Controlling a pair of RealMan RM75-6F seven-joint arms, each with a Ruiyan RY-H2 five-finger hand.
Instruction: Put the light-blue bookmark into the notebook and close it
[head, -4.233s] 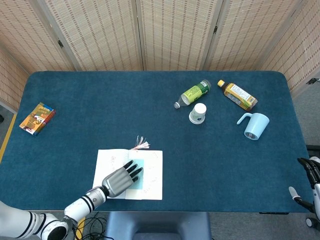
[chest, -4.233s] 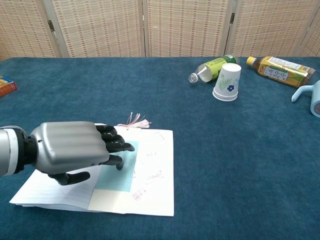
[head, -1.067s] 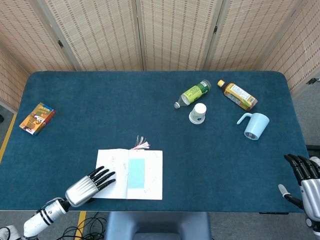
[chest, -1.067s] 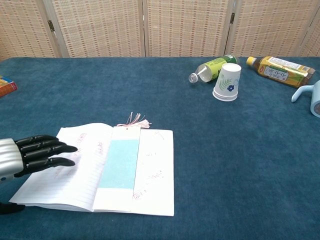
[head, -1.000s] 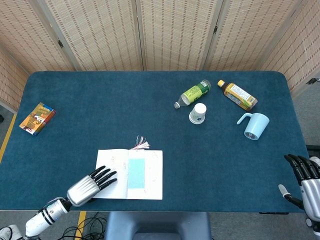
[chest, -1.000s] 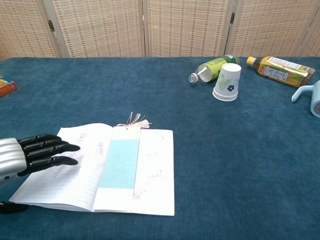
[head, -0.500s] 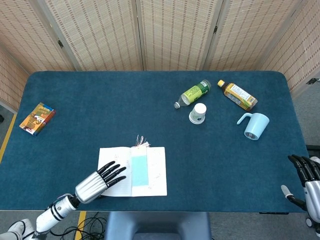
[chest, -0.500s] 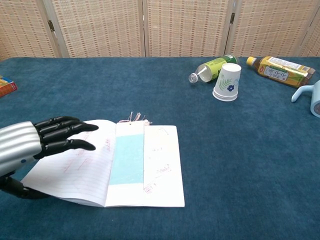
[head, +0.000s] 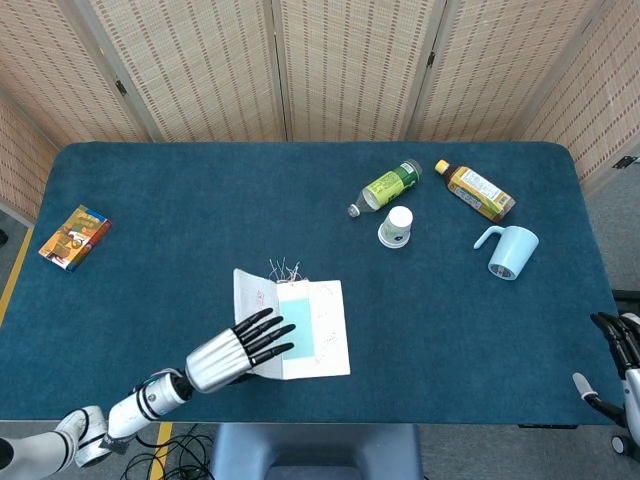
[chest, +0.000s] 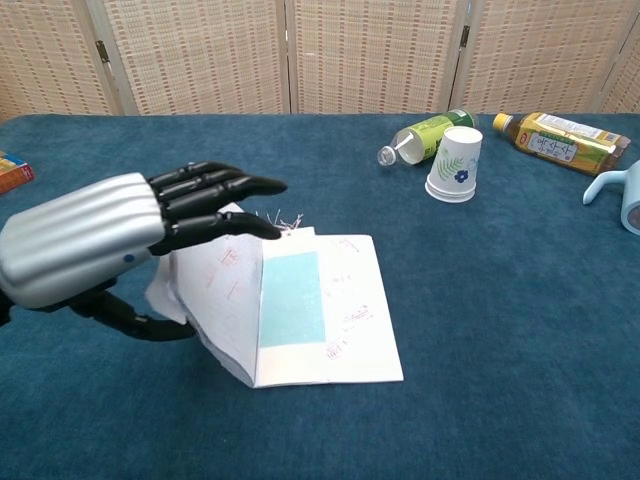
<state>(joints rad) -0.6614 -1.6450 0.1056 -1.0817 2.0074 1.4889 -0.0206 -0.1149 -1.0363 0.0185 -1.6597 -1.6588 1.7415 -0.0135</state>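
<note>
The white notebook (head: 328, 322) (chest: 355, 300) lies near the table's front edge, half folded: its left half stands raised and tilted over, while the right half lies flat. The light-blue bookmark (head: 303, 328) (chest: 292, 298) lies along the spine on the flat page, its pink tassel (head: 283, 268) (chest: 281, 217) sticking out at the far end. My left hand (head: 236, 351) (chest: 120, 236) is at the raised left half, fingers stretched out over its top edge and thumb low behind it. My right hand (head: 624, 366) hangs off the table's right front corner, holding nothing.
At the back right a green bottle (head: 385, 187) (chest: 425, 135) and an amber bottle (head: 476, 191) (chest: 560, 142) lie on their sides. A paper cup (head: 396, 226) (chest: 453, 151) stands upside down beside a light-blue mug (head: 509, 251) (chest: 626, 197). A small colourful box (head: 74, 237) sits far left.
My left hand has left the bookmark on the page, drawn back left, then swept right, lifting the notebook's left half and pushing the whole notebook to the right.
</note>
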